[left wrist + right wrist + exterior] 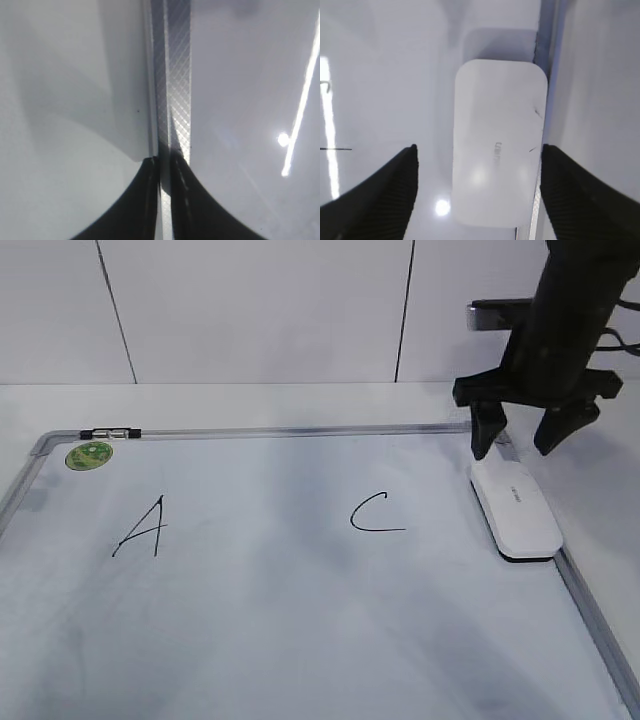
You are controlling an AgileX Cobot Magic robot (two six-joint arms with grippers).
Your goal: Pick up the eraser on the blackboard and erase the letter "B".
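The blackboard (pixel 300 640) lies flat, its silver-grey frame running along the far and right edges; a round green sticker (pixel 89 454) sits at its far-left corner, about 10 o'clock from board centre. Two black letters show on the surface: an "A" (pixel 142 527) at roughly 9 o'clock and a "C" (pixel 375 512) near centre. No "B" is visible between them. The eraser (pixel 516 508) rests on the board against the right frame rail, at about 3 o'clock from the "C", lengthwise along the rail, white top face up. The right gripper (pixel 521 435) hangs directly above the eraser's far end, jaws spread wide and clear of it; the right wrist view shows one finger on each side of the eraser (pixel 497 145), with nothing held. The left gripper (pixel 164 165) is closed, its fingertips nearly meeting over a frame rail (pixel 175 75), empty.
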